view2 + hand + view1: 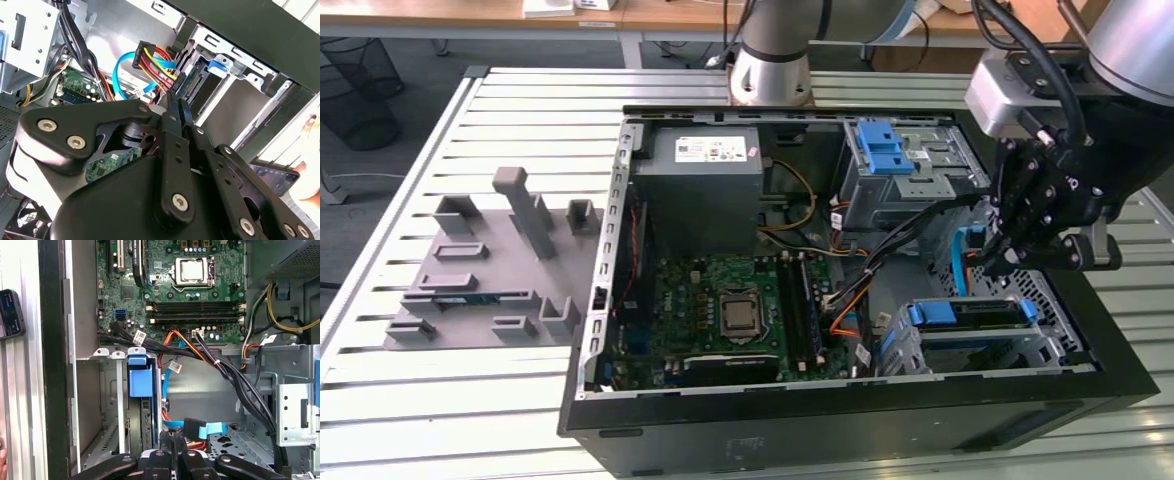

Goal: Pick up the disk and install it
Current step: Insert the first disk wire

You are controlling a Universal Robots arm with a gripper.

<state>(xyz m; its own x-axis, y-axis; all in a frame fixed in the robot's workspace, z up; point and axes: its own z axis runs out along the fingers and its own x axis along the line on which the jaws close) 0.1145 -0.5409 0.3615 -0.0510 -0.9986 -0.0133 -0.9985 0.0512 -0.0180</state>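
The disk [983, 314] sits in the lower drive cage [1047, 345] at the front corner of the open computer case [854, 425], on the exterior view's right. Its blue plastic rail frame shows at the cage mouth, and in the first wrist view the disk [145, 425] appears as a dark edge standing below a blue tab. Judged from its seated position, the install looks largely done, though full engagement cannot be confirmed. The gripper [991, 263] hangs inside the case just above and beside the cage. In the second wrist view its black fingers [176, 112] are pressed together with nothing between them, so the claw is clenched and empty. Treat the disk as a rigid, fairly dense metal slab: it will not flex, its bare silver faces are likely smooth and slippery, and it is shock-sensitive. Grip it across the long edges on the plastic rails, which offer more friction, and not on the labelled face or the connector end. Nearby hardware is hard and angular: perforated sheet-steel cage walls, a green motherboard [734, 320] with fine components, and a grey power-supply box [707, 170]. Soft parts crowd the approach: a black cable bundle [235, 380] and a thin blue data cable [117, 80], both flexible and easily snagged
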